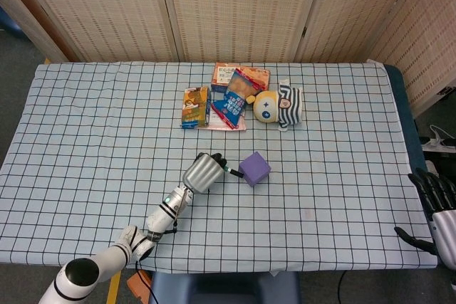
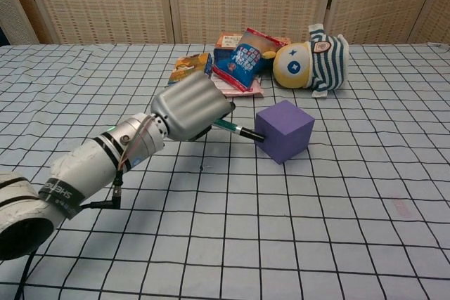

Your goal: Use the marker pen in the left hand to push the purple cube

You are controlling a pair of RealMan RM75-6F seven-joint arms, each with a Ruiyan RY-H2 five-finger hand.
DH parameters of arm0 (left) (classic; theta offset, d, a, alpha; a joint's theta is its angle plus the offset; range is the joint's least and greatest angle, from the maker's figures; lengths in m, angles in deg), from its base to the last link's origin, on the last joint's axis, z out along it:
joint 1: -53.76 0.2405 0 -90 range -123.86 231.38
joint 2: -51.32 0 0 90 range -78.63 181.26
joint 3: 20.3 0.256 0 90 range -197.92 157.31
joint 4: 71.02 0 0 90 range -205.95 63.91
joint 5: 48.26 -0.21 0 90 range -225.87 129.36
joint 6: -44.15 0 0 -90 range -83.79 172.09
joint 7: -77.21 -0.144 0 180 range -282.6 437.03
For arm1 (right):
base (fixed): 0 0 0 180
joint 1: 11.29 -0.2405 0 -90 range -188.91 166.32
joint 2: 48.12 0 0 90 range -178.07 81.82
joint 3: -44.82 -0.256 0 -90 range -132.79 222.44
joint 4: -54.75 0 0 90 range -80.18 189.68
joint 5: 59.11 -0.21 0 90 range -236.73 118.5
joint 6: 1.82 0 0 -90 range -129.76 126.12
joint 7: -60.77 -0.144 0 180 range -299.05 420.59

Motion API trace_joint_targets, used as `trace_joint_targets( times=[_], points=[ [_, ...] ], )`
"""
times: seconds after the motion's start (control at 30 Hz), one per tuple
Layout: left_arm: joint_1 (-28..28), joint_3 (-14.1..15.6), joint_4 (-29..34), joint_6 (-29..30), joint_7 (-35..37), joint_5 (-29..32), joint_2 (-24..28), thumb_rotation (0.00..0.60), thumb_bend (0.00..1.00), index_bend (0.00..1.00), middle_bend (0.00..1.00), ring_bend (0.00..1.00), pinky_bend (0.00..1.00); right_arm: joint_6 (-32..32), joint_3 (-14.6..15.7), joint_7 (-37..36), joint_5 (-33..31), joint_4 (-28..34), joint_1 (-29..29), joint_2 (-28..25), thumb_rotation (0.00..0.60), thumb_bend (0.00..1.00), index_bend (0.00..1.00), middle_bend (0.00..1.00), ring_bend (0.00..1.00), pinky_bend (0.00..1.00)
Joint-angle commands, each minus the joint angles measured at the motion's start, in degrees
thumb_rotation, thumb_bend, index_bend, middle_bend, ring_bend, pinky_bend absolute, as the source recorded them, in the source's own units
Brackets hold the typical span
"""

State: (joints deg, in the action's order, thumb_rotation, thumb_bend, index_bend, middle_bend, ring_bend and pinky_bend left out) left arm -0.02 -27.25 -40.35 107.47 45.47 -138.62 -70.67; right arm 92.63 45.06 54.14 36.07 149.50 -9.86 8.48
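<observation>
The purple cube (image 1: 254, 168) (image 2: 284, 131) sits on the checked tablecloth near the table's middle, turned so a corner faces left. My left hand (image 1: 204, 172) (image 2: 192, 107) grips a green-and-black marker pen (image 1: 232, 171) (image 2: 238, 130), fingers wrapped round its barrel. The pen's black tip touches the cube's left face. My right hand (image 1: 437, 208) hangs off the table's right front edge with fingers spread and nothing in it; the chest view does not show it.
Behind the cube lie snack boxes and bags (image 1: 226, 97) (image 2: 235, 59) and a striped plush toy (image 1: 279, 106) (image 2: 313, 57). The checked tablecloth (image 1: 100, 126) stretches wide to the left and right of the cube.
</observation>
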Motion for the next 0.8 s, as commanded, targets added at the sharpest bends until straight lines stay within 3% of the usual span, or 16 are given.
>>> trace_joint_targets(
  times=[0.03, 0.27, 0.5, 0.57, 0.73, 0.8],
  points=[
    [-0.8, -0.1, -1.4, -0.5, 0.6, 0.2, -1.0, 0.6, 0.68, 0.83, 0.9, 0.92, 1.0, -0.1, 0.0, 0.1, 0.1, -0.1, 0.0, 0.0, 0.6, 0.02, 0.0, 0.0, 0.0, 0.0],
    [-1.7, 0.1, -3.7, 0.8, 2.0, 0.1, -2.6, 0.6, 0.68, 0.83, 0.9, 0.92, 1.0, -0.1, -0.1, 0.0, -0.1, -0.2, 0.2, 0.0, 0.6, 0.02, 0.0, 0.0, 0.0, 0.0],
    [0.1, 0.4, -0.8, 4.0, 2.1, 0.0, -0.6, 0.6, 0.68, 0.83, 0.9, 0.92, 1.0, -0.4, 0.1, 0.1, 0.2, -0.3, 0.1, 0.1, 0.6, 0.02, 0.0, 0.0, 0.0, 0.0],
    [2.0, 0.8, 2.0, 5.9, 1.6, 0.2, 1.7, 0.6, 0.68, 0.83, 0.9, 0.92, 1.0, -0.6, 0.2, 0.3, 0.5, -0.2, 0.1, 0.1, 0.6, 0.02, 0.0, 0.0, 0.0, 0.0],
    [12.6, 5.1, 15.1, 12.8, 0.9, 0.2, 13.3, 0.6, 0.67, 0.82, 0.9, 0.92, 1.0, -0.6, 0.8, 1.3, 1.8, 0.1, 0.0, 0.4, 0.6, 0.02, 0.0, 0.0, 0.0, 0.0],
    [15.5, 6.5, 17.7, 14.6, 0.0, 0.2, 16.7, 0.6, 0.67, 0.82, 0.9, 0.92, 1.0, -0.8, 0.9, 1.7, 2.2, 0.2, 0.0, 0.6, 0.6, 0.02, 0.0, 0.0, 0.0, 0.0]
  ],
)
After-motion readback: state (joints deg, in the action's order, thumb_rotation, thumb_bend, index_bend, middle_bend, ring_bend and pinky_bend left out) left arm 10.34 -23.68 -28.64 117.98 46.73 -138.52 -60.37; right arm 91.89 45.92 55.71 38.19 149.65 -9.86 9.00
